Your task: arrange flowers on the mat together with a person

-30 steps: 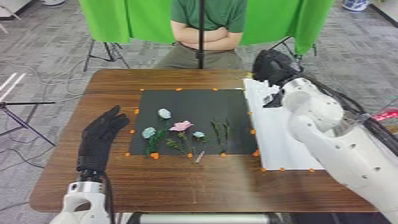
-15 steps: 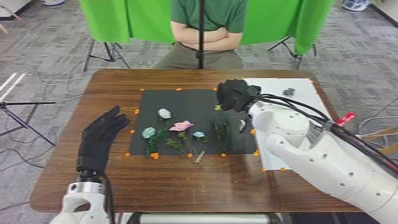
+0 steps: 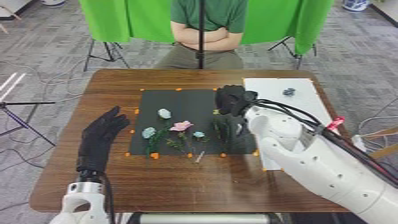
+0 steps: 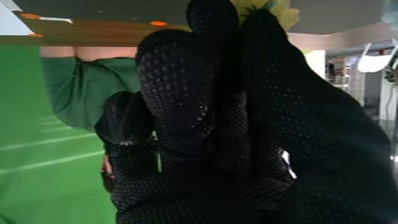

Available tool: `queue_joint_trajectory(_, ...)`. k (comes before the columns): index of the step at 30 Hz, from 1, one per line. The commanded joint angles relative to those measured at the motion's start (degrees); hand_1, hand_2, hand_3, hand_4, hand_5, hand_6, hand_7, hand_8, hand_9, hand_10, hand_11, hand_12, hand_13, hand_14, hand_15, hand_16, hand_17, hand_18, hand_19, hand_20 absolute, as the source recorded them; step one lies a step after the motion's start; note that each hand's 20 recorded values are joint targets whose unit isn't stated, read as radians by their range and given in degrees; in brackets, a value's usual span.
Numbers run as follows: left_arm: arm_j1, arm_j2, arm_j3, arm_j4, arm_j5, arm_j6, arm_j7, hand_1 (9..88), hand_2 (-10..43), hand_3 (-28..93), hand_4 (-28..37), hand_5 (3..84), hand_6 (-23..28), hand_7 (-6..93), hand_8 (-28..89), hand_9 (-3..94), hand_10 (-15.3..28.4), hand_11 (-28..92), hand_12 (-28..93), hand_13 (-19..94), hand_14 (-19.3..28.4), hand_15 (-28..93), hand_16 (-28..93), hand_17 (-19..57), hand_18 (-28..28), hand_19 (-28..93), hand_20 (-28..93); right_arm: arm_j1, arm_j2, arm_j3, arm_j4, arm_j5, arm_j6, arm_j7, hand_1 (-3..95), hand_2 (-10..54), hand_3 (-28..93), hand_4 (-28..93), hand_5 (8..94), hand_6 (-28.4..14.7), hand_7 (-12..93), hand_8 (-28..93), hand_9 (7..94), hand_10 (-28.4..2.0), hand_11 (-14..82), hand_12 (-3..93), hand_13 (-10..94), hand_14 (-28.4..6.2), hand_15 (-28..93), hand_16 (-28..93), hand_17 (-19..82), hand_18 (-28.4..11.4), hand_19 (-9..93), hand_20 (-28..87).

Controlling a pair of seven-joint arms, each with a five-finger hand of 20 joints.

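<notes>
Right wrist view: you have your right hand (image 3: pixel 233 100) nearly closed, fingers bunched beside the thumb, pinching a yellow flower with petals (image 4: pixel 284 14) at the tips; petals stick out past the thumb tip. Head view: that hand is over the right side of the black rectangular mat (image 3: pixel 191 100), toward its far end. On your mat: pink flower (image 3: pixel 181 126) near the middle, pale blue flower (image 3: pixel 164 113) beyond it, second pale blue bloom (image 3: pixel 148 132) at left, small light-blue flower (image 3: pixel 198 134) just right of the pink one, thin green stems (image 3: pixel 221 131) farther right. White sheet (image 3: pixel 302 106) beside the mat carries a small grey-blue piece (image 3: pixel 289 92). Your left hand (image 3: pixel 103 132) is left of the mat, fingers straight, holding nothing.
</notes>
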Motion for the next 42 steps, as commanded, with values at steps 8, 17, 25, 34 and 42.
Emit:
queue_joint_trajectory(8, 0.51, -0.15, -0.03, 0.28, 0.11, -0.45, -0.96, 26.9, 2.1, 66, -17.1, 46.8, 5.2, 11.7, -5, 44.8, 14.5, 17, 14, 35, 19.6, 22, 2, 4.9, 14.6, 12, 19, -1.37, -0.72, 1.46, 0.34, -1.5, -2.97, -0.27, 52.4, -9.5, 62, -21, 75.1, 2.6, 17, 3, 82.2, -9.3, 9.3, 23.2, 88, -2.6, 43, 39, 43, -19.6, 87, 56)
queue_joint_trajectory(17, 0.37, -0.11, -0.17, 0.29, 0.15, -0.6, -1.07, 26.6, 1.9, 66, -17.1, 46.7, 5.1, 12.0, -5, 44.6, 14.5, 17, 14, 35, 19.6, 22, 2, 4.5, 14.8, 12, 19, -1.72, -0.23, 2.38, -1.38, -0.62, -6.75, -0.91, 42.0, -9.5, 71, -21, 69.3, 3.3, 16, -10, 77.6, -10.3, 11.7, 15.4, 88, -3.2, 38, 40, 43, -20.0, 86, 56)
queue_joint_trajectory(25, 0.3, -0.1, -0.09, 0.32, 0.21, -0.76, -1.15, 26.7, 1.9, 66, -17.2, 46.6, 5.2, 12.0, -5, 44.6, 14.5, 17, 14, 35, 19.6, 22, 2, 4.5, 14.9, 12, 19, -1.6, -0.1, 2.25, -2.15, -1.26, -6.04, -0.46, 38.3, -9.5, 70, -21, 67.5, 2.8, 15, -11, 76.8, -11.4, 10.8, 14.7, 88, -3.7, 37, 40, 43, -20.3, 85, 56)
queue_joint_trajectory(34, 0.19, -0.22, 0.0, 0.42, 0.19, -0.73, -0.89, 26.5, 1.7, 67, -17.2, 46.7, 5.0, 12.1, -5, 44.7, 14.5, 17, 14, 35, 19.4, 22, 2, 4.4, 14.9, 13, 19, -1.89, 0.17, 5.17, -3.57, -3.98, -3.85, 0.02, 34.7, -9.5, 68, -19, 68.3, 2.4, 15, -11, 77.5, -12.3, 10.9, 14.7, 88, -4.3, 37, 39, 43, -20.8, 85, 57)
queue_joint_trajectory(42, -0.06, -0.4, 0.1, 0.49, 0.4, -1.03, -0.99, 26.3, 1.4, 67, -17.7, 47.2, 4.7, 12.5, -5, 45.2, 14.2, 18, 14, 35, 19.2, 22, 2, 4.3, 14.9, 12, 19, -11.94, -1.31, 21.66, -14.61, 1.48, -3.48, 0.94, 29.7, -9.5, 65, -17, 62.9, 1.7, 13, -11, 78.2, -14.1, 10.8, 14.2, 90, -4.8, 36, 38, 44, -21.3, 86, 55)
